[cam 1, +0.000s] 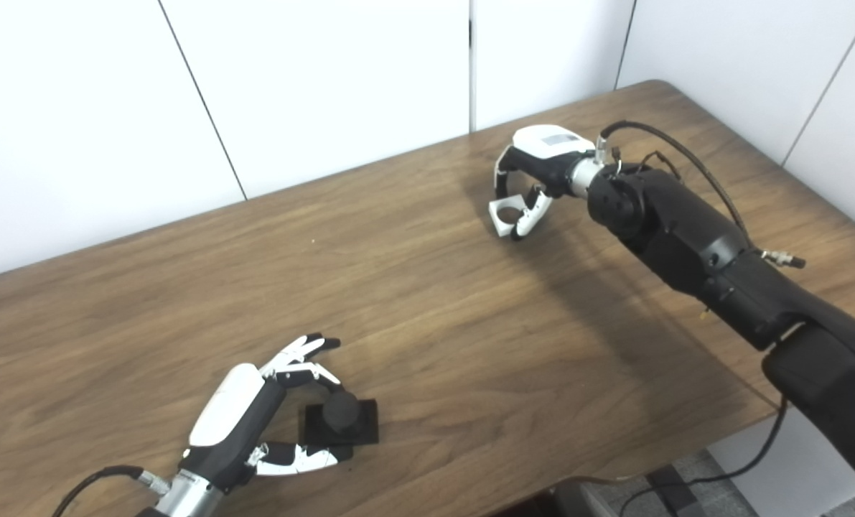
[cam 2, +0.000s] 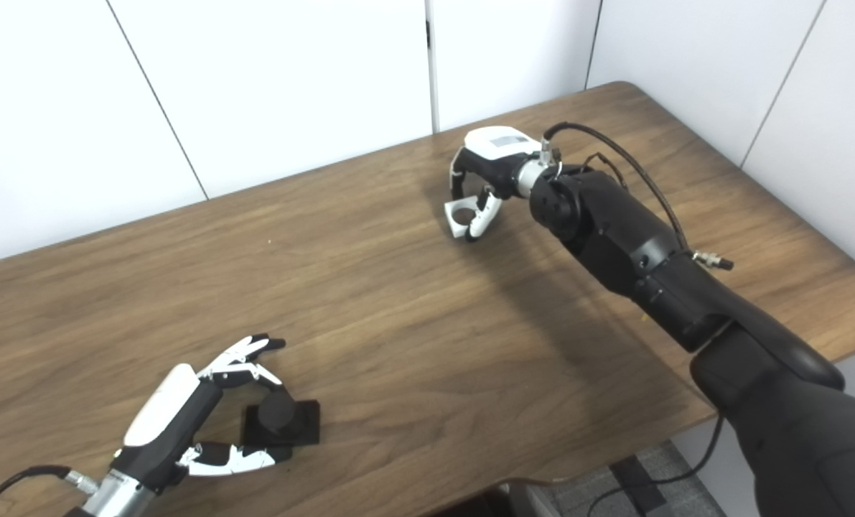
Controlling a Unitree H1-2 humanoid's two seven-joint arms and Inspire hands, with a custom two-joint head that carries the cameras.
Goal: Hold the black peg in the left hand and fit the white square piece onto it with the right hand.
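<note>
The black peg stands upright on its square black base, flat on the table near the front left. My left hand is around it. One curled finger touches the peg's top and the thumb lies against the base's front edge, while the other fingers are stretched out. My right hand is at the far middle of the table. It is shut on the white square piece, which has a round hole, and holds it just above the wood.
The brown wooden table has its front edge close to the left hand and its right edge to the right of my right arm. White wall panels stand behind it. Cables hang below the table at the lower right.
</note>
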